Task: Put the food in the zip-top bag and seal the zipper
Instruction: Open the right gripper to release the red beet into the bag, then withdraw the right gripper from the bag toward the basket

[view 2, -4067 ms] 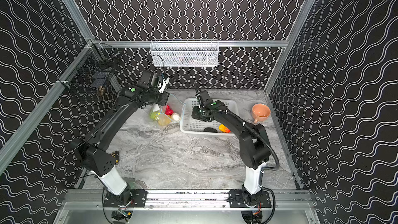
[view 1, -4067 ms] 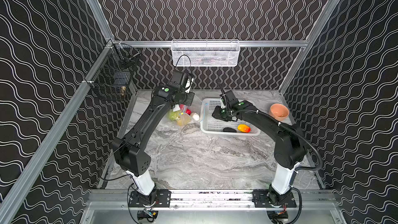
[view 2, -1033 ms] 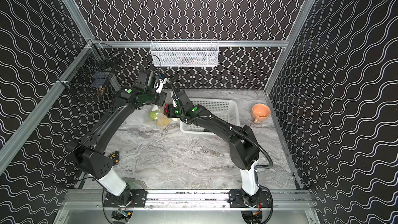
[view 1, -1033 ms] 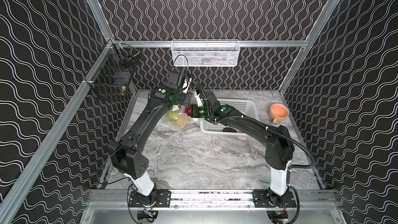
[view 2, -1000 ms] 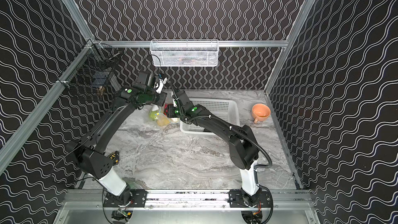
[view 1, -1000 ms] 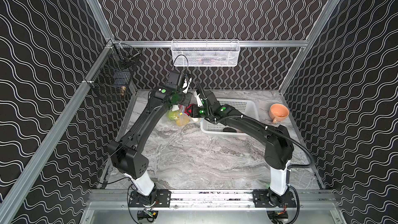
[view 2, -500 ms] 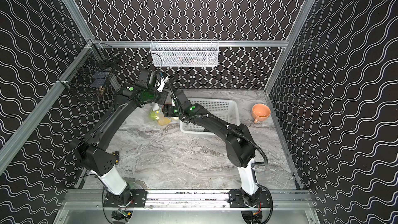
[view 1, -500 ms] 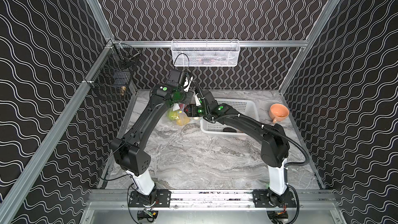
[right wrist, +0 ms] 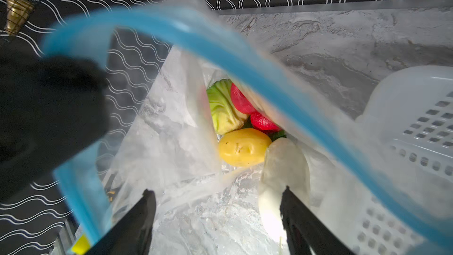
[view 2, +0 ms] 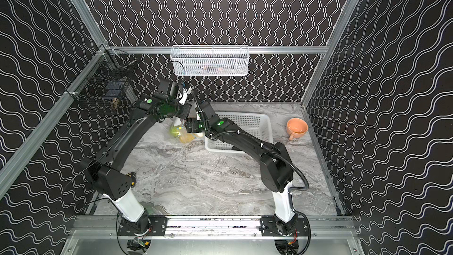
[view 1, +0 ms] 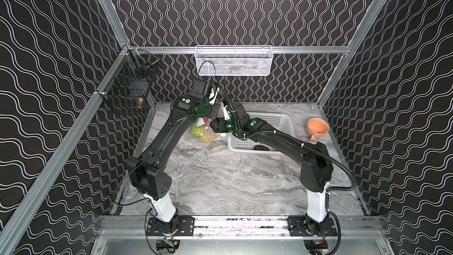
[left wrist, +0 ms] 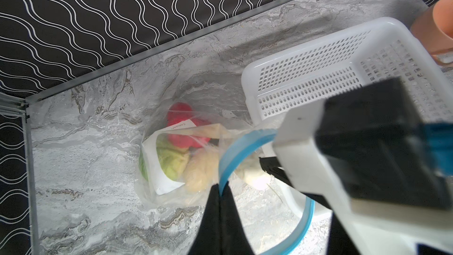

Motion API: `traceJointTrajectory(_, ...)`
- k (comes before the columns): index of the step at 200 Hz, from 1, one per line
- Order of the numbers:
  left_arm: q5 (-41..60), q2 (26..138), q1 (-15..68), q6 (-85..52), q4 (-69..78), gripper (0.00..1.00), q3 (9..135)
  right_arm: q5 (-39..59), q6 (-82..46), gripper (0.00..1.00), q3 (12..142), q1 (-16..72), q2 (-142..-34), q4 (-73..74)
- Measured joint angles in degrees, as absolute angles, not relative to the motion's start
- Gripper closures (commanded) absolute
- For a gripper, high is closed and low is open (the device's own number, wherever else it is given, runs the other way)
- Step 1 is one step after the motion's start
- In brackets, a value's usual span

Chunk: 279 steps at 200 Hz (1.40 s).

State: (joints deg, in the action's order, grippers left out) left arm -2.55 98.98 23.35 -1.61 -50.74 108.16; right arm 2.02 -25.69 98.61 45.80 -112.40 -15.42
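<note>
Reaching away from the front rail, two black robot arms meet over a grey marble table, toward its back left corner. Closest to the wrist cameras are the pincers. The left gripper has its fingers pressed together on the zipper, the light-blue strip along the mouth of the zip-top bag. It lifts that edge so the mouth hangs open in a loop. The right gripper sits inside the loop with its fingers spread apart and nothing between them. A white radish lies well below the fingers. With it in the bag rest a yellow potato, a ribbed green melon and red strawberries, bunched together at the bottom, which sits on the table. Just beside the bag stands a white perforated basket. A dark eggplant lies in it, partly under the right arm. Farther right sits an orange cup.

The bag looks thin, limp and slippery, and likely to sag or fold shut if released. The strip seems its stiffest part and the best place to pinch, near the small yellow tab when sealing. The toy food looks light and smooth, so the eggplant probably wants a grip across its thick middle.
</note>
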Motion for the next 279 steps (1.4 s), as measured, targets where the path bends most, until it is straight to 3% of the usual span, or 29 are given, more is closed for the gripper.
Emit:
traceJointTrajectory(154,-2.72,99.5,23.35,-1.61,-50.87,1.0,108.33,-1.65,-25.5,0.22,81.41,45.78,-96.71,-8.45)
traceJointTrajectory(279,-2.68,97.17,23.35,-1.61,-50.7,1.0,106.43,-8.86,-23.31,0.17,84.38,45.08,-94.74,-14.22)
